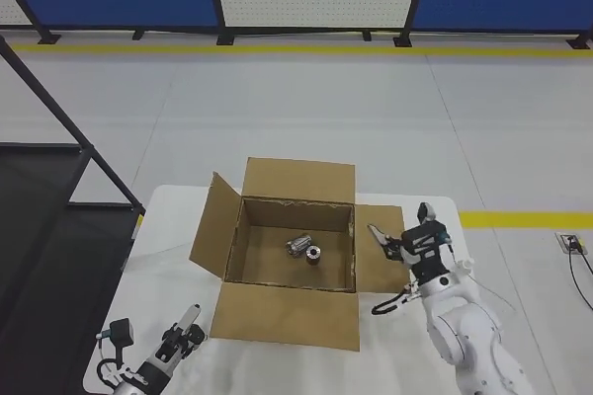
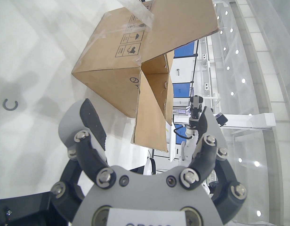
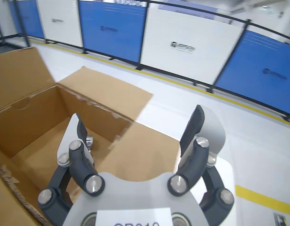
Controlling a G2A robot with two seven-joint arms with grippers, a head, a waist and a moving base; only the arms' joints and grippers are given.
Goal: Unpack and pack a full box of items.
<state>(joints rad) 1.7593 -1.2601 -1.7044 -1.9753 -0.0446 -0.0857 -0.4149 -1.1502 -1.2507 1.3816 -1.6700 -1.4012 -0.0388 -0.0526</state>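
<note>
At the near left corner of the white table (image 1: 168,286), the left gripper (image 2: 146,116) hangs just above the surface with its jaws spread wide and nothing between them. A white sticker (image 2: 147,217) on its base carries dark characters, cut off by the frame edge. A small dark C-shaped ring (image 2: 10,104) lies on the table just beside it.

The cardboard box (image 1: 287,316) stands at the middle of the table, a little farther in, with all four flaps folded outward. Its left outer wall bears a row of black handling symbols (image 2: 130,41) in square frames; any wording there is too small to make out. A loose strip of clear tape (image 2: 135,3) hangs from that wall's flap. Small metallic items (image 1: 303,247) lie on the box floor, toward the far wall.

The right gripper (image 1: 400,225) is held over the box's right flap, its jaws also wide apart and empty. Its base has a similar sticker.

Beyond the table, a yellow line (image 3: 173,81) crosses the floor. Behind it stand blue and white partition panels (image 3: 182,41), each with a small dark logo.
</note>
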